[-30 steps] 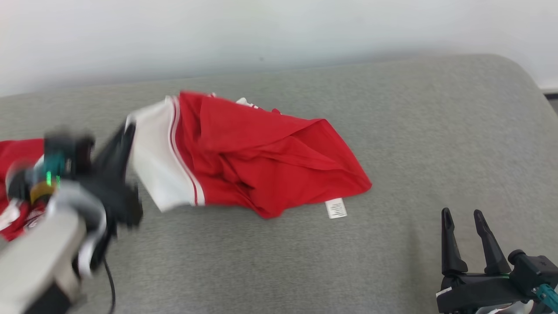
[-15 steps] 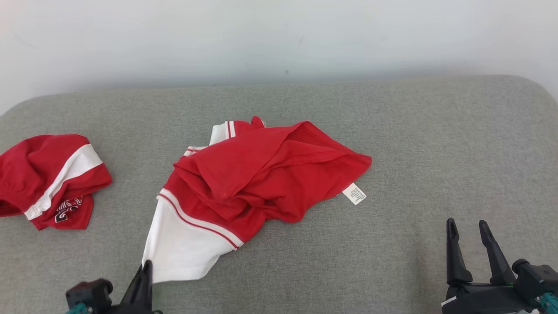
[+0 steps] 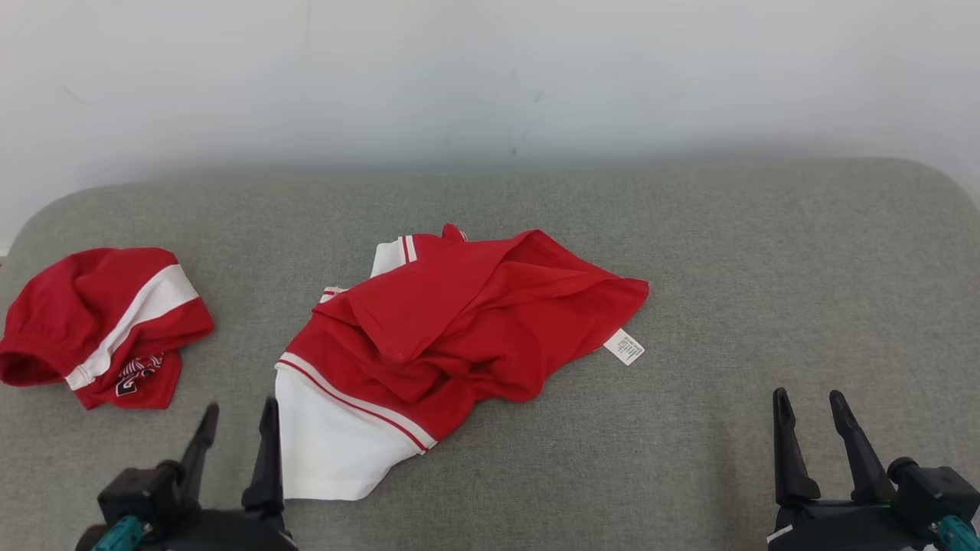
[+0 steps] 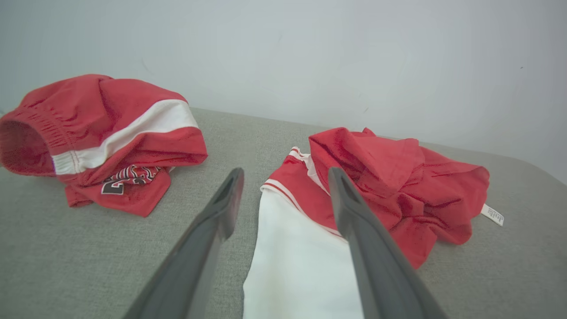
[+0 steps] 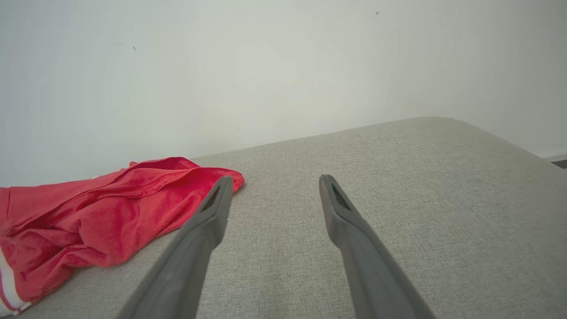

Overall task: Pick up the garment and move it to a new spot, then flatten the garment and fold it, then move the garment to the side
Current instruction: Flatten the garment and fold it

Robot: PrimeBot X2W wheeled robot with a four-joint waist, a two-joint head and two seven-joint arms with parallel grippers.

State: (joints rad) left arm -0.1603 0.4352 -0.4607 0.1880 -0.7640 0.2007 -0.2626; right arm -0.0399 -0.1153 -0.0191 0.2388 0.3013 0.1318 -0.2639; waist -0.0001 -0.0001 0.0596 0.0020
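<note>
Logging the grey cushion (image 3: 766, 252) first: it spans the head view, with a pale wall (image 3: 490, 69) behind it. The garment (image 3: 475, 321), red with a white panel (image 3: 329, 444), lies crumpled near the cushion's middle, the panel end toward me. A second red-and-white piece (image 3: 99, 321) sits bunched at the far left, well apart from the garment.

My left gripper (image 3: 239, 409) is at the lower left, fingers spread and holding nothing. Its inner finger stands just beside the white panel's left edge. In the left wrist view the panel runs between and beneath my two fingers; I cannot tell whether they touch it.

My right gripper (image 3: 808, 396) is at the lower right, fingers also apart and empty, over bare cushion. The garment lies well off to its left.

A small white label (image 3: 624, 347) sticks out at the garment's right hem, flat on the cushion.
</note>
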